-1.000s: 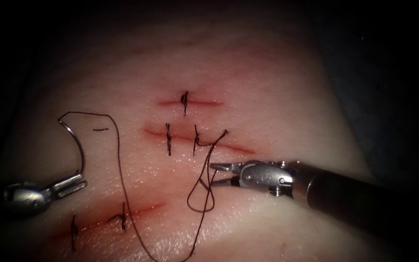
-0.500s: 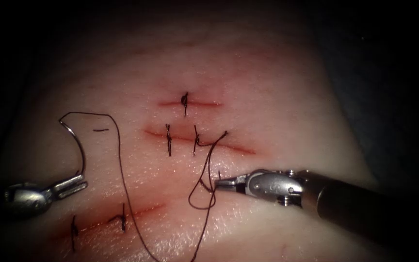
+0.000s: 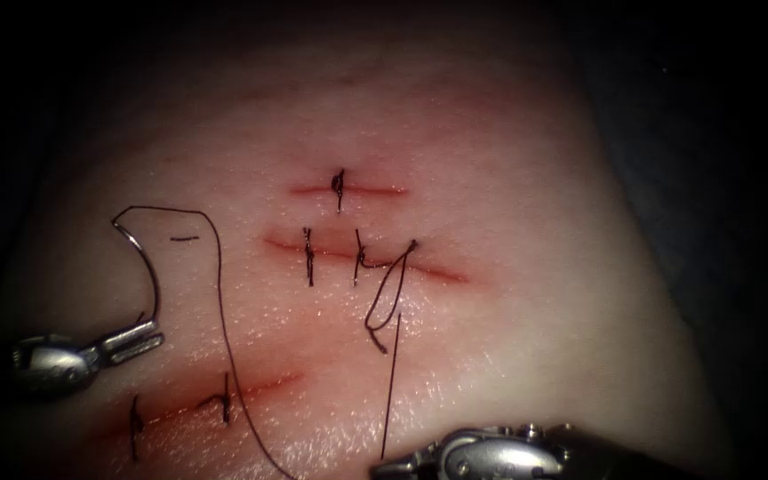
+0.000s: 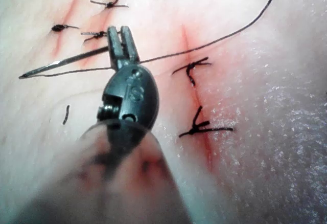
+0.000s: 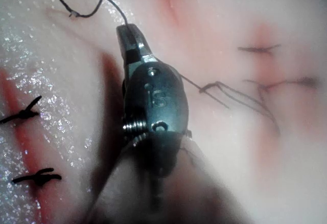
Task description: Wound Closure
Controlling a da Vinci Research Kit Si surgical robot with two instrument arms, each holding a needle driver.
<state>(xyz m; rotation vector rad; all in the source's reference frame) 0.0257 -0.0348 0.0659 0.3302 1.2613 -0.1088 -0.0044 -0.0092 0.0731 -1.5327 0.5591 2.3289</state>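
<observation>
The tissue point(image 3: 508, 293) fills the middle of the endoscope view, and its pale surface falls off into dark along the upper and right edges. Three cuts cross it: a short upper one point(image 3: 348, 188) with one stitch, a middle one point(image 3: 362, 258) with stitches, and a lower-left one point(image 3: 197, 400) with two. The broad bare stretch right of the middle cut lies open, with nothing on it.

The right tool point(image 3: 402, 464) sits at the bottom edge of the endoscope view, well below the middle cut. Its jaws are closed on the thread point(image 3: 390, 391), which runs straight up from them to a small loop just below the middle cut's right-hand stitch. In the right wrist view the same tool point(image 5: 130, 37) shows its jaws pressed together.

The left tool point(image 3: 140, 340) lies at the left edge, left of all three cuts. Its jaws pinch the needle point(image 3: 146, 267) near one end. The needle arcs upward, lying over the surface and free of the tissue. From its upper end the thread trails right, then drops in a long curve past the lower cut to the bottom edge. A short cut end of thread point(image 3: 186, 237) lies beside the needle.
</observation>
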